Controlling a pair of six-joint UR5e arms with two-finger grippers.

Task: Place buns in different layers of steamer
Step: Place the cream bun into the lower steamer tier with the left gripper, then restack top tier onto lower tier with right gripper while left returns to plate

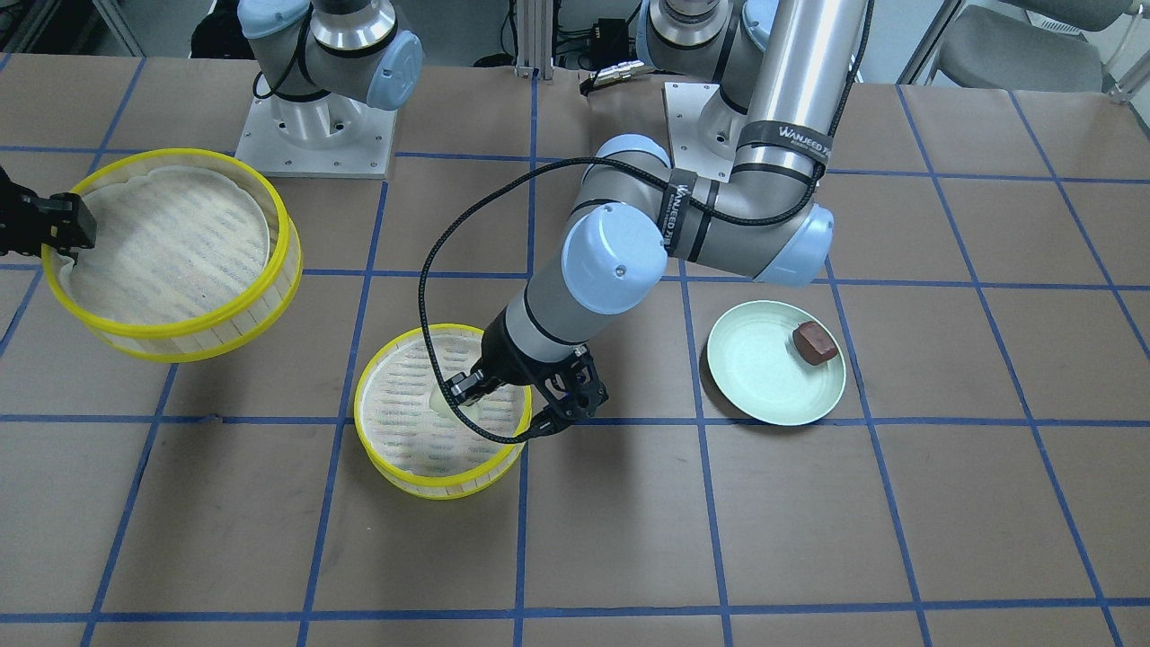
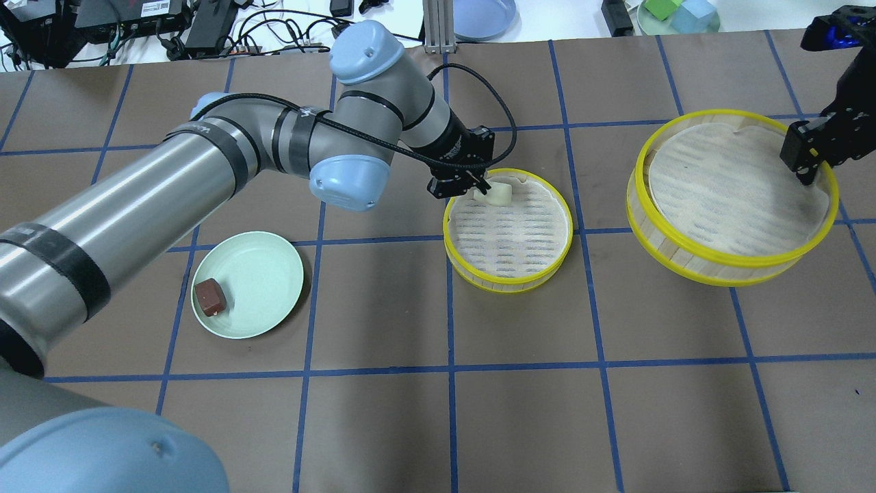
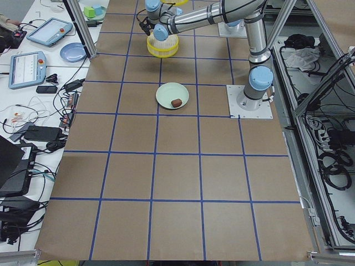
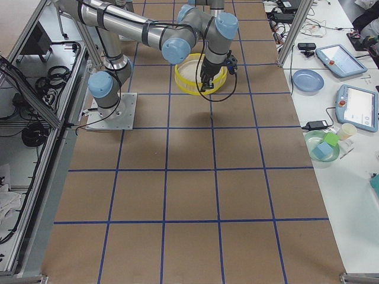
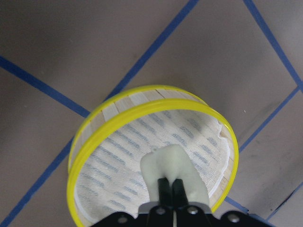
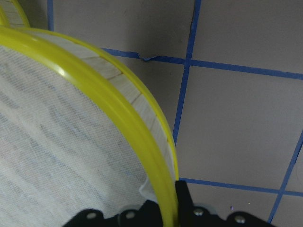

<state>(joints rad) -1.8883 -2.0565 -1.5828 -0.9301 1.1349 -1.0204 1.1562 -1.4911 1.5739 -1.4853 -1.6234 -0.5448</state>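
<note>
My left gripper (image 2: 479, 185) is shut on the pale cream bun (image 2: 498, 194) and holds it low over the far edge of the smaller steamer layer (image 2: 506, 284). The left wrist view shows the bun (image 5: 173, 165) at the closed fingertips, over the liner. My right gripper (image 2: 804, 161) is shut on the rim of the larger steamer layer (image 2: 725, 259), which hangs tilted above the table to the right. The right wrist view shows that rim (image 6: 123, 118) between the fingers. The reddish-brown bun (image 2: 209, 296) lies on the mint-green plate (image 2: 267, 274) at the left.
The left arm's elbow and cable reach across the table between the plate and the smaller layer. Blue tape lines grid the brown table. Clutter, a blue bowl and coloured blocks sit beyond the far edge.
</note>
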